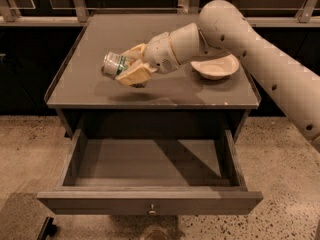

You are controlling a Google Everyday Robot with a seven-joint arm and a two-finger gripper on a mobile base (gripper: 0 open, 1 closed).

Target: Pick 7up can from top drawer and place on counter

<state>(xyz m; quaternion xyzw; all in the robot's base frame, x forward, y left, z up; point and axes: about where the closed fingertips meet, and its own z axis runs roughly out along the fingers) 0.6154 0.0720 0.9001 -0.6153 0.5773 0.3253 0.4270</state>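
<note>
7up can (pixel 115 65) clamped sideways in end effector (pixel 131 66), above counter (pixel 165 86)

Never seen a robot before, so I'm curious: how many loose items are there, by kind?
Drink cans: 1, the small silver-and-green metal can, held in the robot's hand above the flat grey counter.
Bowls: 1, the white round bowl on that counter.
Total: 2.

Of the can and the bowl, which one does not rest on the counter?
The 7up can: the gripper holds it on its side above the counter, left of centre, while the white bowl sits on the surface.
</note>
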